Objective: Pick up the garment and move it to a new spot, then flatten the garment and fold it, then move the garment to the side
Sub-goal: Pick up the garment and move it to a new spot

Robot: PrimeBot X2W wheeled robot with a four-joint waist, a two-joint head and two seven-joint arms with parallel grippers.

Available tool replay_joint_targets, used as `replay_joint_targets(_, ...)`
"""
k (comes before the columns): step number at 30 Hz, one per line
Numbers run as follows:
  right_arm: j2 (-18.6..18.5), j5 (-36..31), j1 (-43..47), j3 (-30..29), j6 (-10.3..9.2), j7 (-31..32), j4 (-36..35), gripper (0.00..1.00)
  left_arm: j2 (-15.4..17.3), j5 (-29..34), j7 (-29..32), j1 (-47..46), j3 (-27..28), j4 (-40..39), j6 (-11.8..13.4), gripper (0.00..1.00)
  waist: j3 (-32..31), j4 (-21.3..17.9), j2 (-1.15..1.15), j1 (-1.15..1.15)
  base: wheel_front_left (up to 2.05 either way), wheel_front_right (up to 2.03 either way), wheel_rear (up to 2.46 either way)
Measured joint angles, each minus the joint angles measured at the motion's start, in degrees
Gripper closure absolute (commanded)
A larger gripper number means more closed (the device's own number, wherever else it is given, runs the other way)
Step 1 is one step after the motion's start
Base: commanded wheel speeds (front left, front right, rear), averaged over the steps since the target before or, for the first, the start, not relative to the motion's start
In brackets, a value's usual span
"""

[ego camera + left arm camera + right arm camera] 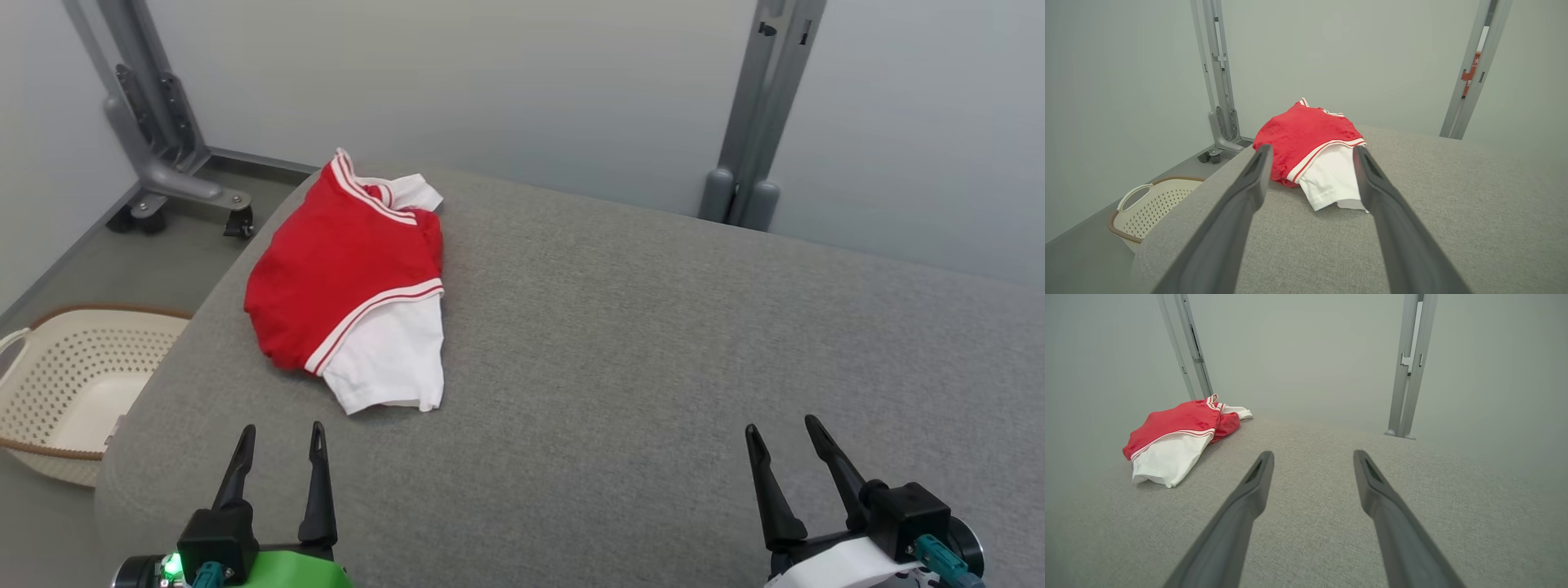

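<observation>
The garment (343,269) lies bunched on the left part of the grey fabric table (653,367), red body uppermost with a white sleeve hanging toward me and striped seams showing. It also shows straight ahead in the left wrist view as the garment (1306,143) and at far left in the right wrist view as the garment (1175,437). My left gripper (282,433) hovers open just short of the white sleeve, nothing between its fingers. My right gripper (784,429) stands open over bare table far to the right of the garment.
A cream perforated laundry basket (73,384) sits on the floor beside the table's left edge. Grey metal frame posts stand behind the table, one with castors at back left (163,163) and one at back right (751,147). The table's left corner is rounded.
</observation>
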Motion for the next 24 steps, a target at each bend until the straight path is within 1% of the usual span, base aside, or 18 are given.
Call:
replay_joint_targets(4, 0.0, 0.3, -0.5, 0.1, 0.00, 0.0, 0.1, 0.00, 0.0, 0.3, 0.0, 0.6, 1.3, -0.6, 0.1, 0.00, 0.0, 3.0, 0.00, 0.00, 0.00, 0.00, 0.00)
replay_joint_targets(9, 0.0, 0.2, -1.9, 0.7, 0.00, 0.0, 0.5, 0.00, 0.0, 0.3, 0.0, 1.1, 2.8, -1.7, 0.7, 0.00, 0.5, 5.1, 0.00, 0.00, 0.00, 0.00, 0.00)
replay_joint_targets(18, 0.0, -0.2, -2.3, 1.0, 0.00, 0.0, 0.7, 0.00, 0.0, -0.2, 0.0, 1.3, 3.5, -1.9, 1.3, 0.00, 1.0, 5.5, 0.00, 0.00, 0.00, 0.00, 0.00)
replay_joint_targets(22, 0.0, -0.3, -1.9, -0.1, 0.00, 0.0, 0.4, 0.00, 0.0, 1.3, 0.0, 0.3, 2.3, -1.0, 1.3, 0.00, 1.2, 5.6, 0.00, 0.00, 0.00, 0.00, 0.00)
replay_joint_targets(24, 0.0, -0.7, -1.6, -0.6, 0.00, 0.0, 0.2, 0.00, 0.0, 2.2, 0.0, -1.9, 1.7, -0.2, 1.1, 0.00, 1.4, 5.7, 0.00, 0.00, 0.00, 0.00, 0.00)
